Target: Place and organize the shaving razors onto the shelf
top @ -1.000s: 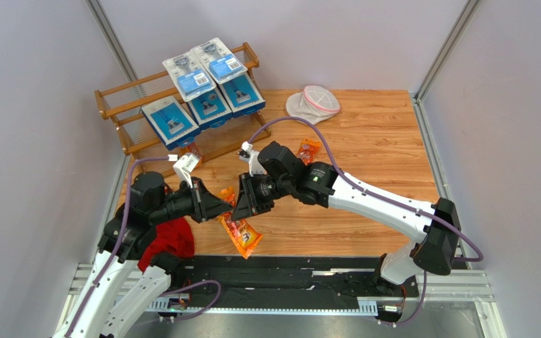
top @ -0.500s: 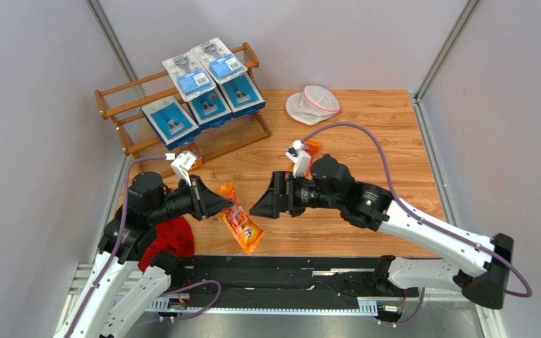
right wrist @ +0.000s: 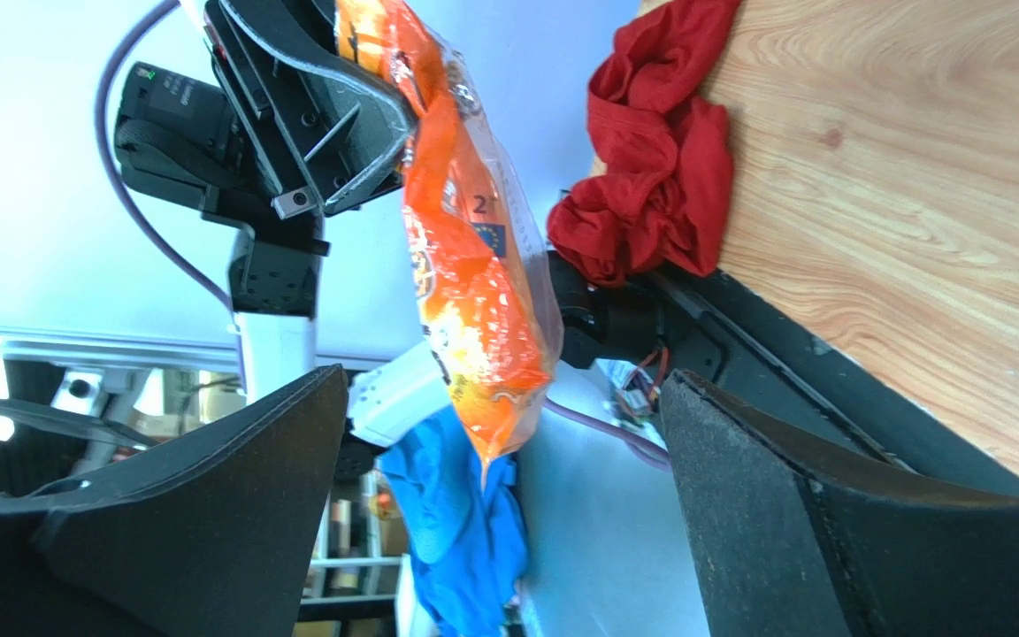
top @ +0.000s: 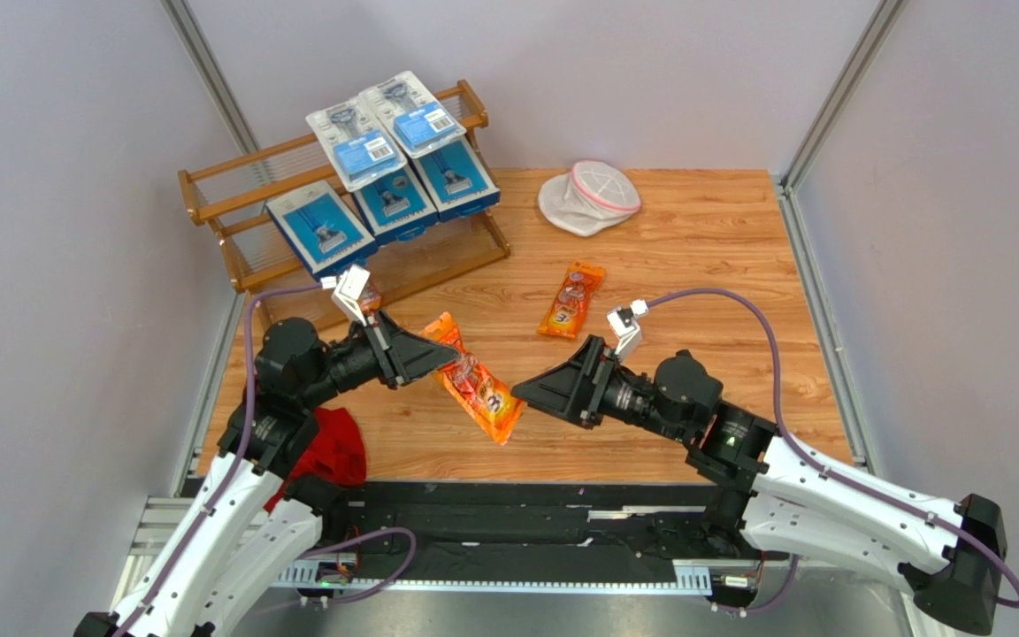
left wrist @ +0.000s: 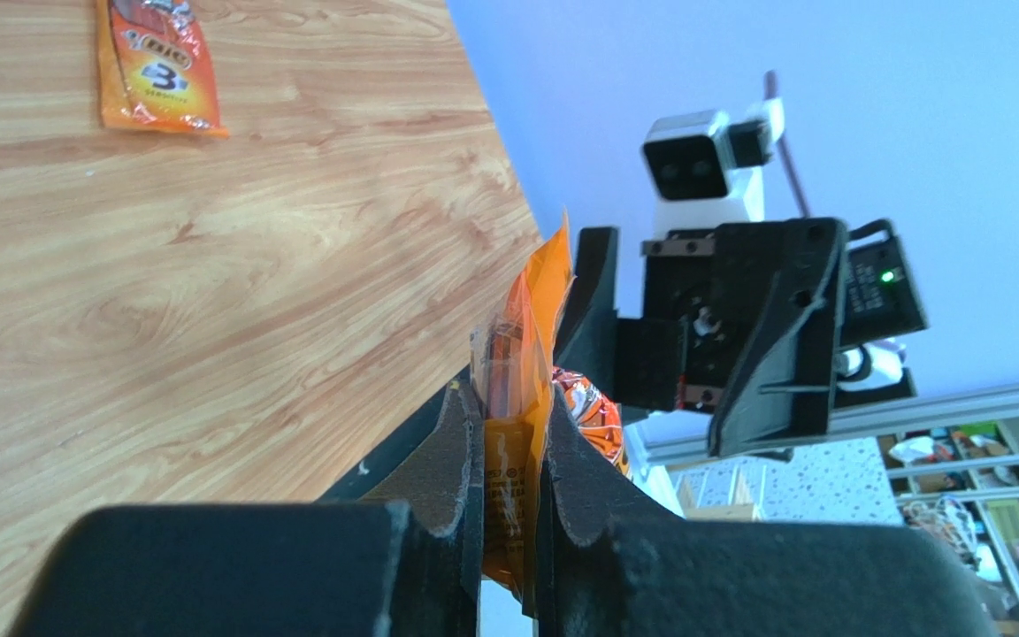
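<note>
orange bag pinched in left pincer, right pincer spread, just beside it

The wooden bench carries the brown shelf at upper left, a white pouch at upper centre, one orange bag lying flat near the middle and a red cloth at lower left. Three blue boxes and two blister packs rest on the shelf.

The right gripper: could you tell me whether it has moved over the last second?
Yes. The right gripper has drawn back rightward, away from the shelf, leaving the orange bag with the left gripper.
</note>
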